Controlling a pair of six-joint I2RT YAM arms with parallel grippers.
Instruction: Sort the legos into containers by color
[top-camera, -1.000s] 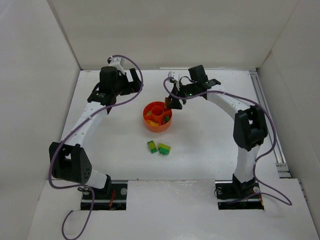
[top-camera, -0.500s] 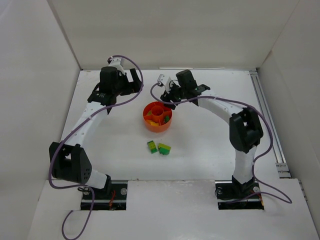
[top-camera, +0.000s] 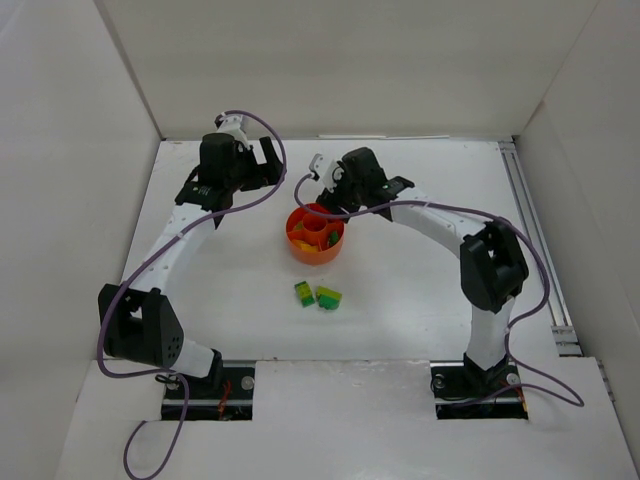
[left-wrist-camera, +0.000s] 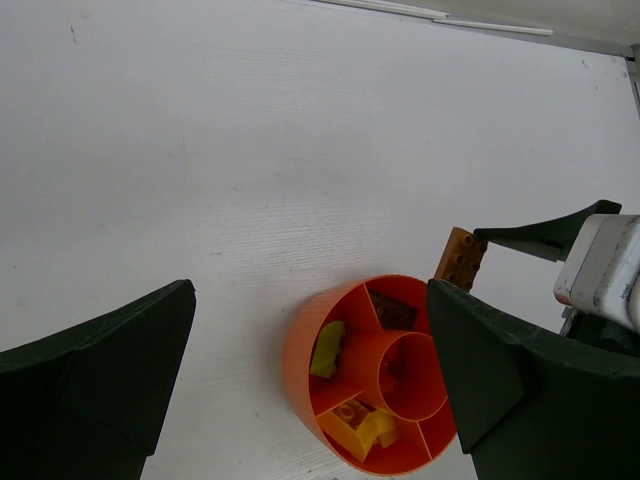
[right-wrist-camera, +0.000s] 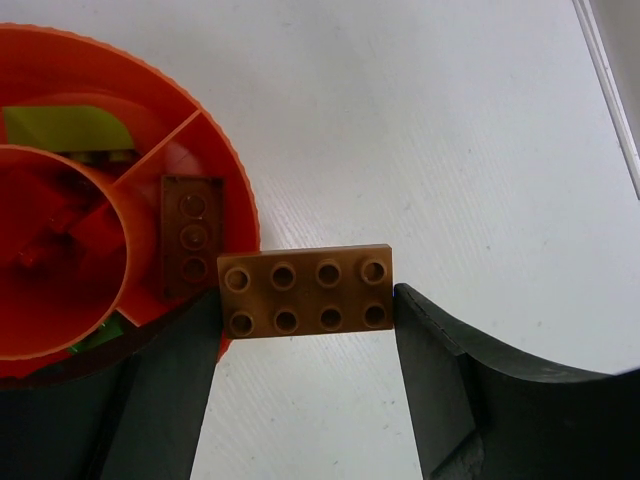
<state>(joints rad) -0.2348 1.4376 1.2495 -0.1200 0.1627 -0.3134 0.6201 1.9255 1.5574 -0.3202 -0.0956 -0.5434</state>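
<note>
Since a second ago, right arm has swung left from the right side of the orange dish (top-camera: 316, 252) to its far rim; left arm unchanged.

Right gripper (right-wrist-camera: 307, 292): my jaws are clamped on a brown eight-stud plate (right-wrist-camera: 305, 295), one finger on each short end. Plate is off the table. In the right wrist view its left end overlaps the dish rim (right-wrist-camera: 243, 195), and the rest lies outside. From the left wrist view the same plate (left-wrist-camera: 460, 258) shows edge-on, tilted, just beyond the far rim.

Left gripper (left-wrist-camera: 310, 290): jaws wide apart, nothing between them, hanging high behind the dish with the dish wall (left-wrist-camera: 298, 372) below.

Dish contents, as far as I can see:
- brown strip (right-wrist-camera: 188, 235) flat in the outer section right under the held plate.
- lime piece (right-wrist-camera: 65, 128) in the next section round.
- yellow bricks (left-wrist-camera: 360, 425) in a section on the opposite side.
- centre cup (left-wrist-camera: 412, 375): something reddish, too dim to tell.

Table (top-camera: 420, 300): two loose two-colour bricks, green and yellow, on the near side of the dish and clear of it, namely left brick (top-camera: 304, 293) and right brick (top-camera: 328, 297), just beside each other. Neither arm is near them.
</note>
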